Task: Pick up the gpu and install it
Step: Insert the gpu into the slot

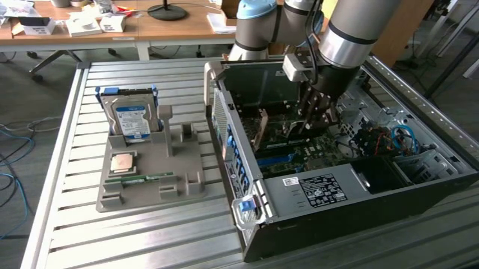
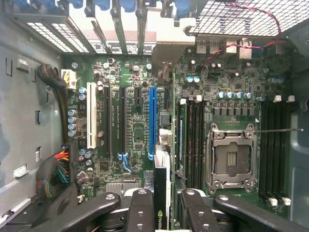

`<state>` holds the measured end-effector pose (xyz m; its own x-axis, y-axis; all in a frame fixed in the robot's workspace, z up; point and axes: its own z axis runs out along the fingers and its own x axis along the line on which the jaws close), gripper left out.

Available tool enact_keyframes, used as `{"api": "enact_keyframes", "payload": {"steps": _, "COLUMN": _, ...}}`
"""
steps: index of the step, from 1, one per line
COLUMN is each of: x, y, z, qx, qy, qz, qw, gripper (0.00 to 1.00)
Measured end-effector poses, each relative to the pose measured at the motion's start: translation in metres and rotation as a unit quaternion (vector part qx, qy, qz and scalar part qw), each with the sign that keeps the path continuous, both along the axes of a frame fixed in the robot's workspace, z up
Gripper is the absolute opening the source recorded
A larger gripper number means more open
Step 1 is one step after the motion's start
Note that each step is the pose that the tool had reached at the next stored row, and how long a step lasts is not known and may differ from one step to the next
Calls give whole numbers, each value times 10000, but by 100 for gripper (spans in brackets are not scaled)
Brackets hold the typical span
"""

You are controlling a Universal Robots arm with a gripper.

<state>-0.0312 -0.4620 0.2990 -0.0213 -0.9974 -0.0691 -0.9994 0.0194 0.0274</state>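
- The black fingers [image 2: 141, 205] of the gripper [image 2: 163, 197] are clamped on both faces of the gpu [image 2: 162, 181], a thin flat circuit card with a dark edge, seen edge-on in the wrist view.
- In the exterior view the gripper [image 1: 313, 115] is down inside the open black computer case [image 1: 351, 218], over the green motherboard [image 2: 137, 130].
- We judge this to be the alignment stage. The card runs nearly parallel to the long blue expansion slot [image 2: 152, 121] but sits slightly toward the black memory slots [image 2: 193, 130].
- We cannot tell whether the card edge touches the slot.
- To do it well, we should bring the card edge square over the blue slot along its whole length and keep the card upright. The end bracket should face the slotted rear wall [image 2: 120, 34], and the press should be straight with no rocking.
- Edges to watch are a small grey block [image 2: 164, 137] just beside the blue slot and the silver processor socket [image 2: 231, 162] beyond the memory slots.
- The bundle of coloured cables [image 2: 58, 169] lies well apart, near the case wall.
- Room is tight between the neighbouring slots and open above the board.
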Motion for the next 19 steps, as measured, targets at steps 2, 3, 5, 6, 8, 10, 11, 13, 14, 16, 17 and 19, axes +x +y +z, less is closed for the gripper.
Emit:
{"api": "enact_keyframes", "payload": {"steps": 2, "x": -1, "y": -5, "z": -2, "qx": 2, "qy": -1, "qz": -1, "qw": 10000, "gripper": 26}}
{"api": "enact_keyframes", "payload": {"steps": 3, "x": -1, "y": -10, "z": -1, "qx": 1, "qy": 0, "qz": -1, "qw": 10000, "gripper": 26}}
{"api": "enact_keyframes", "payload": {"steps": 5, "x": 0, "y": -22, "z": 0, "qx": 0, "qy": 0, "qz": 0, "qw": 10000, "gripper": 26}}
{"api": "enact_keyframes", "payload": {"steps": 6, "x": 0, "y": -27, "z": 0, "qx": 0, "qy": 0, "qz": 0, "qw": 10000, "gripper": 26}}
{"api": "enact_keyframes", "payload": {"steps": 8, "x": -1, "y": -33, "z": 0, "qx": 0, "qy": 0, "qz": -1, "qw": 10000, "gripper": 26}}
{"api": "enact_keyframes", "payload": {"steps": 10, "x": 0, "y": -33, "z": 0, "qx": 0, "qy": 0, "qz": 0, "qw": 10000, "gripper": 26}}
{"api": "enact_keyframes", "payload": {"steps": 11, "x": 0, "y": -33, "z": 0, "qx": 0, "qy": 0, "qz": 0, "qw": 10000, "gripper": 26}}
{"api": "enact_keyframes", "payload": {"steps": 13, "x": -7, "y": -33, "z": 0, "qx": 0, "qy": 0, "qz": 0, "qw": 10000, "gripper": 26}}
{"api": "enact_keyframes", "payload": {"steps": 14, "x": -12, "y": -33, "z": 0, "qx": 0, "qy": 0, "qz": 0, "qw": 10000, "gripper": 26}}
{"api": "enact_keyframes", "payload": {"steps": 16, "x": -26, "y": -33, "z": 0, "qx": 0, "qy": -1, "qz": 0, "qw": 10000, "gripper": 26}}
{"api": "enact_keyframes", "payload": {"steps": 17, "x": -33, "y": -33, "z": 0, "qx": 0, "qy": -1, "qz": 0, "qw": 10000, "gripper": 26}}
{"api": "enact_keyframes", "payload": {"steps": 19, "x": -34, "y": -33, "z": 0, "qx": 0, "qy": -2, "qz": 0, "qw": 10000, "gripper": 26}}
